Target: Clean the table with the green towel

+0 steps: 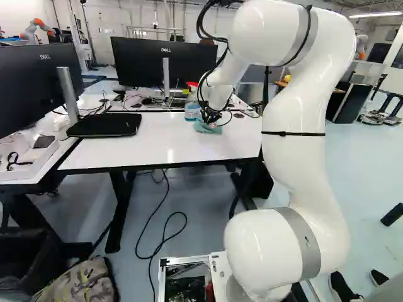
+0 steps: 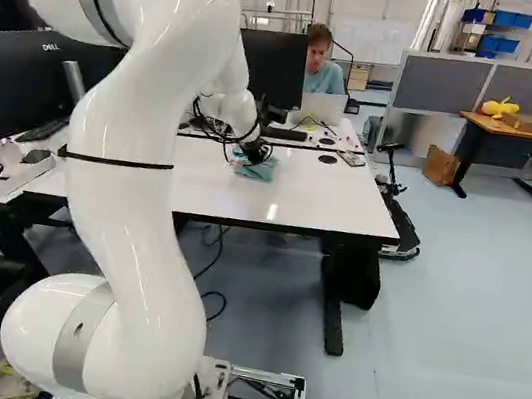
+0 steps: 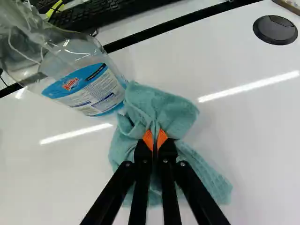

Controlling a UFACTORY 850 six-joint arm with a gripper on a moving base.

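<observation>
Left base view has the white arm [image 1: 296,145] reaching over the glossy white counter [image 1: 151,146], with the black two-fingered hand [image 1: 210,117] low over its right half, towards the far side. Under the hand lies the crumpled teal-green cloth towel [image 1: 208,128], resting on the white top. In the wrist view, the orange pads [image 3: 148,139] stand nearly together, pinching a bunched fold of the towel, while the rest of the cloth spreads out around them. Just left of the towel is a clear plastic spray bottle [image 3: 89,89] with a blue label, upright. A round black cable cap [image 3: 275,29] is set into the top, farther right. On the left stands a black monitor [image 1: 39,85] on a stand with a grey post; another black monitor [image 1: 165,63] stands at the far side, beyond the bottle.
</observation>
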